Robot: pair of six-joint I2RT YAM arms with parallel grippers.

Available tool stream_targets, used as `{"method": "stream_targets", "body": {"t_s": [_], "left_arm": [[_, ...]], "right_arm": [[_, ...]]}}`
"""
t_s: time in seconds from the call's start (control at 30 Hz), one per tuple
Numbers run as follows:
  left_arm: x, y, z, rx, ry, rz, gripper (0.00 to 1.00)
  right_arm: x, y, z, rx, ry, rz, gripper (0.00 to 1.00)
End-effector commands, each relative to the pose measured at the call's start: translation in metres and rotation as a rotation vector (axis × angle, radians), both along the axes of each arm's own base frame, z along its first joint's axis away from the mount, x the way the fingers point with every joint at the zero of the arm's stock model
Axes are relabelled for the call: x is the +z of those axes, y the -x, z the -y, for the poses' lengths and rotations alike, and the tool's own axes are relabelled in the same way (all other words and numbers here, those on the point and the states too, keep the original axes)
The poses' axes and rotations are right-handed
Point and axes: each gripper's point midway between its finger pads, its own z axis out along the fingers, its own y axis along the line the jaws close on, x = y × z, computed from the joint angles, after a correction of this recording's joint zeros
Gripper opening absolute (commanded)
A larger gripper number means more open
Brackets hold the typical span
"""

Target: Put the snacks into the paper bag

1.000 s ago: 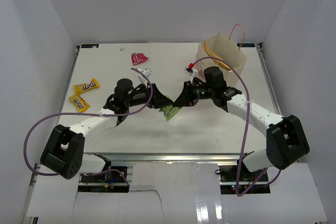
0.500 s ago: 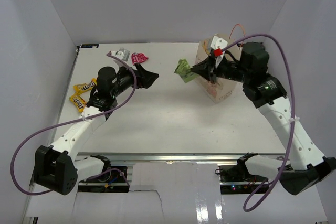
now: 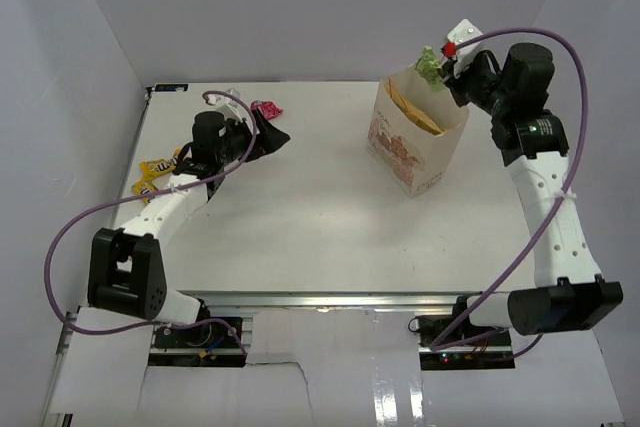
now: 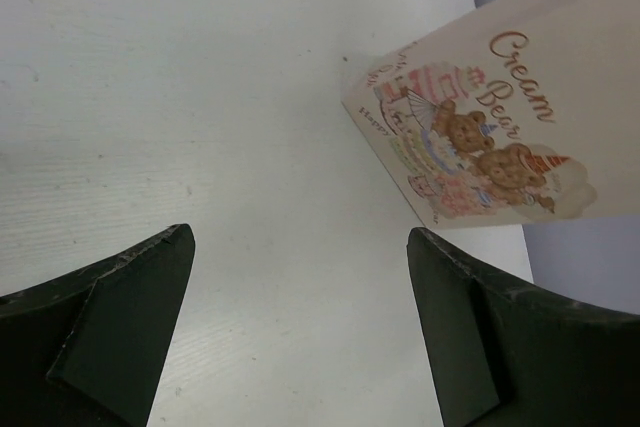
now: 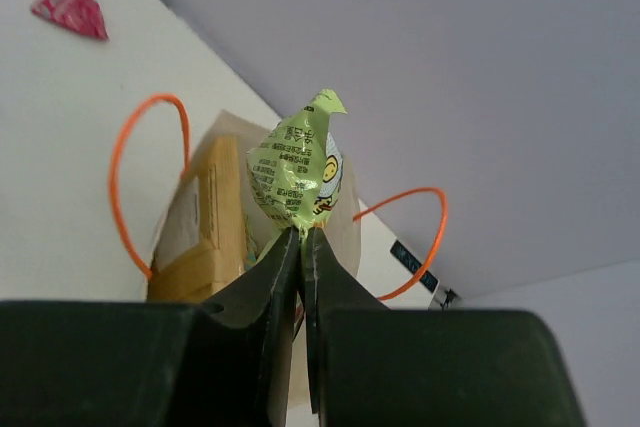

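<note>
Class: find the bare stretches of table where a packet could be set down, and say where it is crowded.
Widest bare patch: mid table, between the left gripper and the paper bag, running to the near edge. Crowded: the far-left corner, with yellow M&M's packets and pink-red packet; above the bag, the right gripper holds the green packet.

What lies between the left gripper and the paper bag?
Nothing: only bare table separates the left gripper from the paper bag, seen in the top and left wrist views.
</note>
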Motion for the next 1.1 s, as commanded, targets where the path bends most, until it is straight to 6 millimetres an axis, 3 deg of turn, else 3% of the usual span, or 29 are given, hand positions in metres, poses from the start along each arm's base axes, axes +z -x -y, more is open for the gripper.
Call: {"method": "stream_targets", "body": {"t_s": [0.0, 0.03, 0.23, 0.27, 0.3, 0.33, 0.37, 0.4, 0.43, 0.47, 0.57, 0.6, 0.7, 0.73, 0.8, 0.9, 1.03, 1.07], "left_arm": [[-0.002, -0.018, -0.009, 0.033, 0.018, -0.077, 0.98], [-0.02, -0.023, -0.013, 0.053, 0.005, -0.136, 0.98], [-0.038, -0.064, -0.04, 0.217, -0.031, -0.244, 0.98], [-0.055, -0.069, -0.044, 0.241, -0.051, -0.296, 0.97], [-0.048, -0.082, -0.049, 0.286, -0.058, -0.285, 0.96], [-0.051, -0.088, -0.05, 0.302, -0.07, -0.29, 0.95], [-0.066, -0.094, -0.053, 0.318, -0.09, -0.322, 0.94], [-0.06, -0.104, -0.054, 0.334, -0.095, -0.303, 0.94], [-0.062, -0.111, -0.059, 0.354, -0.113, -0.296, 0.94], [-0.072, -0.119, -0.059, 0.358, -0.129, -0.294, 0.94], [-0.069, -0.145, -0.065, 0.367, -0.186, -0.203, 0.95], [-0.077, -0.151, -0.066, 0.361, -0.211, -0.189, 0.95], [-0.071, -0.175, -0.076, 0.381, -0.266, -0.084, 0.96], [-0.07, -0.187, -0.075, 0.38, -0.27, -0.026, 0.96], [-0.071, -0.198, -0.073, 0.37, -0.277, 0.026, 0.95], [-0.078, -0.223, -0.068, 0.355, -0.291, 0.074, 0.94], [-0.081, -0.257, -0.056, 0.287, -0.323, 0.152, 0.94], [-0.091, -0.264, -0.054, 0.271, -0.331, 0.161, 0.94]], "right_arm": [[-0.043, -0.031, 0.024, -0.109, 0.137, -0.043, 0.08], [-0.056, -0.041, 0.029, -0.135, 0.161, -0.062, 0.08], [-0.093, -0.072, 0.044, -0.204, 0.266, -0.054, 0.08], [-0.096, -0.073, 0.044, -0.204, 0.276, -0.055, 0.09], [-0.101, -0.076, 0.045, -0.205, 0.283, -0.067, 0.11], [-0.103, -0.076, 0.045, -0.205, 0.285, -0.075, 0.25], [-0.104, -0.076, 0.045, -0.204, 0.283, -0.077, 0.37], [-0.1, -0.074, 0.045, -0.206, 0.276, -0.071, 0.45], [-0.098, -0.071, 0.043, -0.202, 0.256, -0.072, 0.56], [-0.094, -0.069, 0.042, -0.198, 0.241, -0.07, 0.61], [-0.071, -0.052, 0.033, -0.16, 0.16, -0.069, 0.63], [-0.064, -0.041, 0.031, -0.145, 0.136, -0.077, 0.63], [-0.05, -0.014, 0.02, -0.069, 0.061, -0.093, 0.63], [-0.062, -0.003, 0.012, -0.015, 0.047, -0.13, 0.64], [-0.059, 0.018, 0.007, 0.025, 0.025, -0.126, 0.64], [-0.075, 0.042, 0.001, 0.077, 0.012, -0.157, 0.67], [-0.099, 0.061, -0.001, 0.104, 0.004, -0.214, 0.69], [-0.103, 0.065, -0.002, 0.111, 0.001, -0.223, 0.69]]}}
